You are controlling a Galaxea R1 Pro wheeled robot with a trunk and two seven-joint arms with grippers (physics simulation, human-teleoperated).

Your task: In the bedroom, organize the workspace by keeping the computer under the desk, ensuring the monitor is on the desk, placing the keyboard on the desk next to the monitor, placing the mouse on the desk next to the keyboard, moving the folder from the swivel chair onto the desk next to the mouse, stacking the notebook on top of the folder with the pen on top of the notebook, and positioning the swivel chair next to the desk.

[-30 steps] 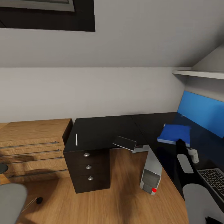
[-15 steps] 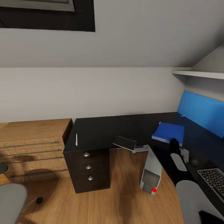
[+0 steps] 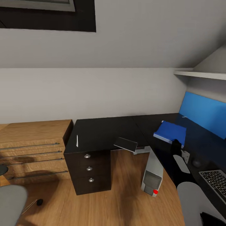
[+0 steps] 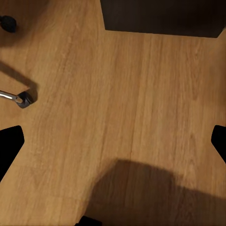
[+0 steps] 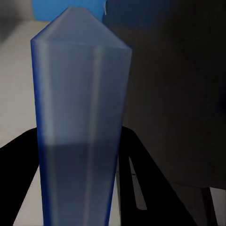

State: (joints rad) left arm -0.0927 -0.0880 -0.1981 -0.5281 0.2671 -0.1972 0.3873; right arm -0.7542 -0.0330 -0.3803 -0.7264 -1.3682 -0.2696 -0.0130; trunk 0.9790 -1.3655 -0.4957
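Right gripper (image 3: 176, 146) is gripping the blue folder (image 3: 169, 131) by its near edge, holding it just above the black desk (image 3: 103, 131); in the right wrist view the folder (image 5: 80, 122) is running edge-on between the dark fingers (image 5: 19, 155). Left gripper is pointing down at the wood floor (image 4: 122, 103), its fingertips (image 4: 9, 146) spread apart with nothing between them. To place the folder well, the arm should be lowering it flat beside the mouse (image 3: 196, 163), which is lying near the keyboard (image 3: 216, 182), before letting go (a tilted release would likely let it slide). Notebook (image 3: 126, 143) is overhanging the desk's inner edge, above the computer (image 3: 153, 177); the pen (image 3: 77, 141) is lying over the drawers.
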